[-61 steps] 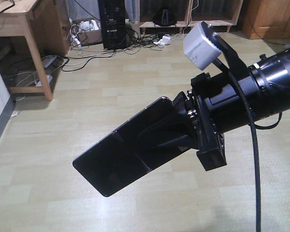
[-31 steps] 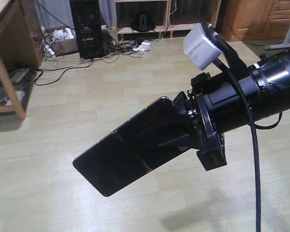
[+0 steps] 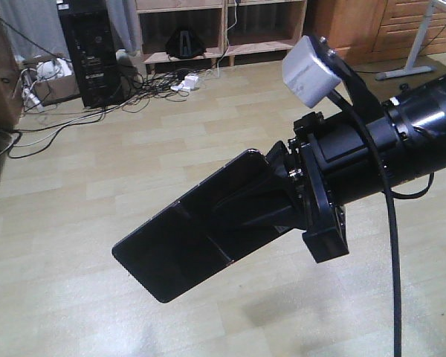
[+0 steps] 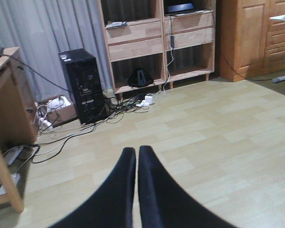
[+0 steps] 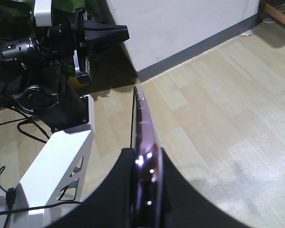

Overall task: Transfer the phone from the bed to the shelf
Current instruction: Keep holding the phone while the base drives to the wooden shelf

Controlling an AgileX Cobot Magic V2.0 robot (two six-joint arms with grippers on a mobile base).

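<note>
Phone (image 3: 186,245): in the air above the wood floor (image 3: 74,201), clamped at one end in the right gripper (image 5: 143,156) jaws.
Left gripper (image 4: 135,159): jaws together, empty.
Shelf (image 4: 135,47): well ahead.
Carry: grip firmly and approach slowly, since most of the phone overhangs.

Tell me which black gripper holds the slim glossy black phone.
The right gripper, clamped on the phone; the left gripper is shut on nothing.

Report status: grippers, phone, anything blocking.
Left gripper shut, empty. Right gripper shut on phone. Shelf ahead; cables at its foot.
</note>
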